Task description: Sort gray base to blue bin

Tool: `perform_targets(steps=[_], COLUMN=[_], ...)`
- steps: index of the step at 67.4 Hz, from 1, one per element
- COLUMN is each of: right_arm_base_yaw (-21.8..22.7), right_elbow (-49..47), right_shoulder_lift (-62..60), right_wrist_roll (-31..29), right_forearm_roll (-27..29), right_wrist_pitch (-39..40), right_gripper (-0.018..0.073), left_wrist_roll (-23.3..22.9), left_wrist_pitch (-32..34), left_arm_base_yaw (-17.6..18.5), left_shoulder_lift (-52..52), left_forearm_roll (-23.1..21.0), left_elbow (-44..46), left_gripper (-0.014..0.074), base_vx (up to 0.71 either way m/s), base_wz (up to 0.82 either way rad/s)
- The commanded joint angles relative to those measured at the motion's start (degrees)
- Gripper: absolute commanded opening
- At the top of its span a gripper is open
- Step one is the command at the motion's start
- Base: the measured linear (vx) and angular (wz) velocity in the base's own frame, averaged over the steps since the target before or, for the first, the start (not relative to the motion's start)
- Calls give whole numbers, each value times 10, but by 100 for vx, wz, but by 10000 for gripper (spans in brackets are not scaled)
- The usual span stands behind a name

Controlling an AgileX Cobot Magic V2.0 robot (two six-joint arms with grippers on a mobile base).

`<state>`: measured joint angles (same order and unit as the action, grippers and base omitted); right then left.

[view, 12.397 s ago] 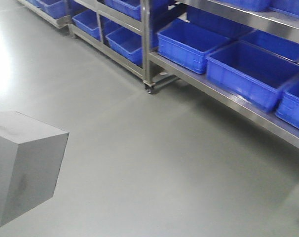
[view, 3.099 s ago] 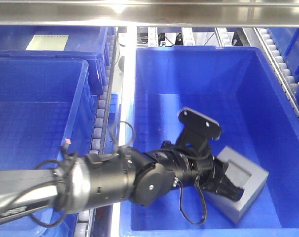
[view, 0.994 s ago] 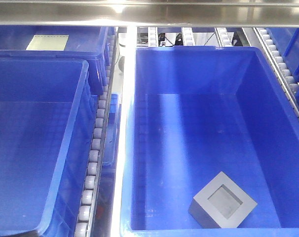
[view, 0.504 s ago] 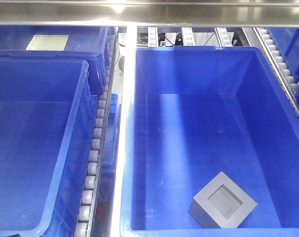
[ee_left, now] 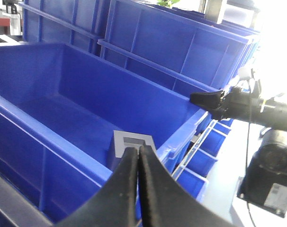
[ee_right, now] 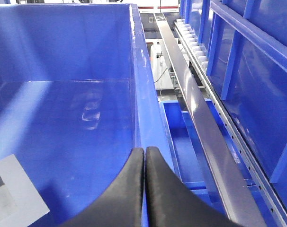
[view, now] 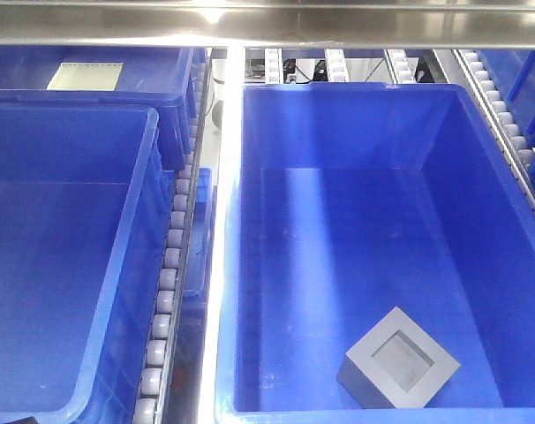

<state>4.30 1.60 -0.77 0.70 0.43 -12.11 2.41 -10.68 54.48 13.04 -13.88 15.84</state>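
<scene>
We see a big, deep, bright-blue plastic bin (view: 373,132) sitting on a metal shelf with little white rollers (view: 169,265) — the rollers let the bins slide in and out. Its walls are tall and smooth, so a thing dropped inside cannot roll away. Beside it stands another large blue plastic bin (view: 64,265) with nothing showing in it, and behind that one a blue bin holding a pale yellowish flat sheet (view: 84,76).

Down in the near right corner of the big bin lies the small matte gray block-shaped base (view: 400,359). It rests flat on the floor of the bin, with its square dip facing up. Nothing holds it — it sits there alone, just beside the front wall. We think the sorting job is done, because the base is in the place it belongs.

The black left gripper (ee_left: 136,163) is outside the bin, with its two fingers pressed together and nothing between them. The black right gripper (ee_right: 144,163) points level from in front of the bin, its fingers also pressed together on nothing. We think they stay out of the bin because their work there is finished.
</scene>
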Motion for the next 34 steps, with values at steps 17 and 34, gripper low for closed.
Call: perform_targets(steps=[17,34], right_arm_base_yaw=[3,3], right_elbow=[1,1], right_shoulder_lift=[-5,-5], right_wrist_roll=[-7,-7], right_forearm_roll=[-4,-4], right_wrist_pitch=[37,37], right_gripper=[-5,-5], left_wrist_roll=[-11,-44], left_wrist_pitch=[38,38], left_arm_base_yaw=[1,1], left_shoulder_lift=[6,6], left_forearm_roll=[44,59], left_elbow=[15,14], left_gripper=[-8,-8], base_vx=[0,0], base_wz=[0,0])
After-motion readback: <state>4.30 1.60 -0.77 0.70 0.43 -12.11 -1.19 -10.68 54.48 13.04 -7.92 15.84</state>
